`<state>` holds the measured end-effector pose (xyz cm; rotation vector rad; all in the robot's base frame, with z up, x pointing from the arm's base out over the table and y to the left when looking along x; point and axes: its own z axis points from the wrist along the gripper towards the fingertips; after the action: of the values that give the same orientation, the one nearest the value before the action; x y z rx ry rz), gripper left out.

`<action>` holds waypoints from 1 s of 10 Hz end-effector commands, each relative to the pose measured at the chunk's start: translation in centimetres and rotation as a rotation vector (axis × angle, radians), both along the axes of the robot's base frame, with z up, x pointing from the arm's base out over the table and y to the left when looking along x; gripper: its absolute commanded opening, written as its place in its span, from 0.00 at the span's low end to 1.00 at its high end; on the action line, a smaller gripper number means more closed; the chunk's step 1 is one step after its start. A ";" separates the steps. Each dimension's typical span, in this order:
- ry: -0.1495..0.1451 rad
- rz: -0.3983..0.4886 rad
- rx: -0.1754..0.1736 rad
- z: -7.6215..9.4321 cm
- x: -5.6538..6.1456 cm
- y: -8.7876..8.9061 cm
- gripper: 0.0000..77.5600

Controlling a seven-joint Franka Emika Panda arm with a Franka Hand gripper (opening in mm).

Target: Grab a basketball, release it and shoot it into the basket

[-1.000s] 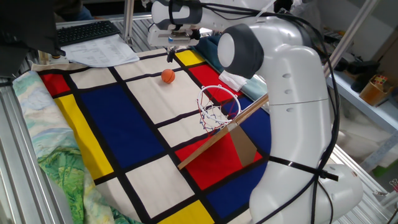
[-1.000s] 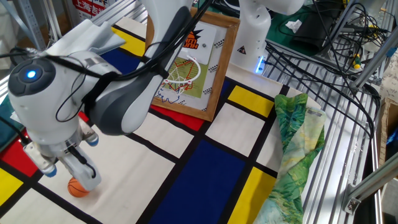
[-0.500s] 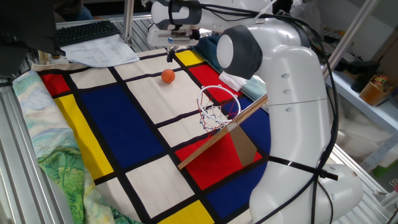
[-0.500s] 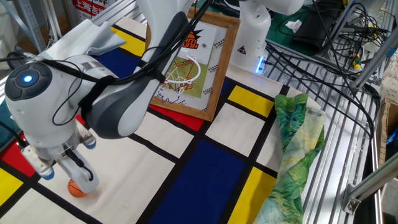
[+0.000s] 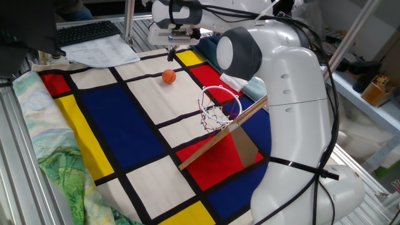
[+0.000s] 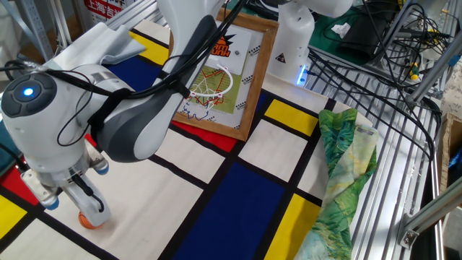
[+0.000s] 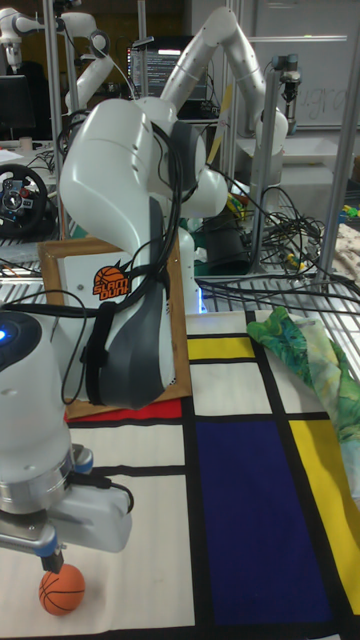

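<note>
The small orange basketball (image 5: 169, 76) lies on a cream panel of the patterned cloth, also seen as the basketball (image 7: 62, 589) and, half hidden by the gripper's white housing, the basketball (image 6: 86, 221). My gripper (image 5: 171, 56) hangs just above and slightly beyond it, fingers close together with nothing between them. In the tall view the gripper (image 7: 50, 560) ends a little over the ball's top. The basket (image 5: 219, 103), a white ring with a red-white-blue net, juts from a slanted brown board (image 5: 219, 144) to the right of the ball. The basket (image 6: 213, 81) shows against the board's printed face.
The robot's white arm (image 5: 281, 94) arches over the basket's right side. A green patterned cloth (image 5: 59, 175) is bunched at the mat's edge. Papers and a keyboard (image 5: 87, 31) lie beyond the mat. Cables and metal framing (image 6: 404, 94) run alongside the table.
The gripper has drifted a little sideways over the ball, leftward in the other fixed view. The ball has not moved.
</note>
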<state>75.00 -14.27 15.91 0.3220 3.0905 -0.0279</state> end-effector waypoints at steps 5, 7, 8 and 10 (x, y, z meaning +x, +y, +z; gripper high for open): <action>0.045 -0.090 0.014 -0.6 0.4 -0.7 0.00; 0.041 -0.078 0.005 -1.5 0.9 -1.2 0.00; 0.038 -0.065 0.004 -2.4 1.4 -1.6 0.00; 0.037 -0.065 0.000 -3.0 1.7 -1.8 0.00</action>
<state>74.93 -14.35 15.03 0.4287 3.1162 -0.0165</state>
